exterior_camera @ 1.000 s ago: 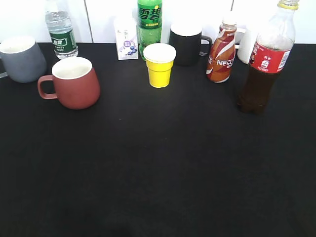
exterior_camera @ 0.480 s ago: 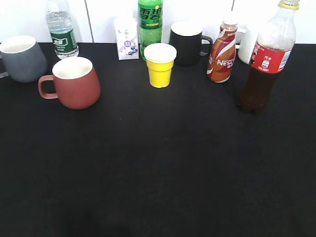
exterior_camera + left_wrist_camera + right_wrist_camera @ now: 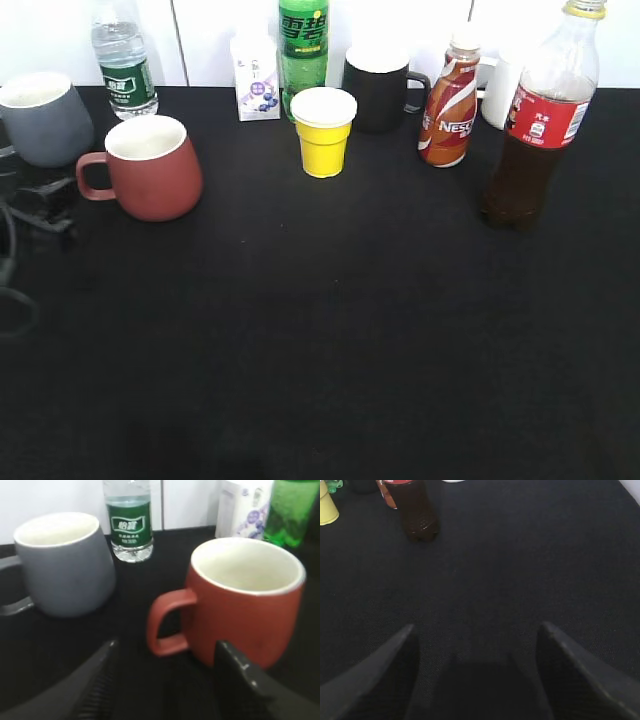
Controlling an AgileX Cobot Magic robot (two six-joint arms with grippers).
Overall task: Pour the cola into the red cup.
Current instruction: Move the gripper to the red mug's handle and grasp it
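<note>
Black cloth-covered table (image 3: 330, 330) fills nearly the whole exterior view, matte, faint weave visible in the right wrist view. White wall (image 3: 215, 35) runs directly behind the table's back edge, split by thin dark vertical seams, looks like panels. Same white wall with one seam shows in the left wrist view. Lighting is even and diffuse, soft shadows only, slight glare on the wall. No floor or windows in frame.

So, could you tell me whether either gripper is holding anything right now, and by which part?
Nothing is held. The left gripper is open, facing the red cup's handle; the right gripper is open over bare table.
</note>
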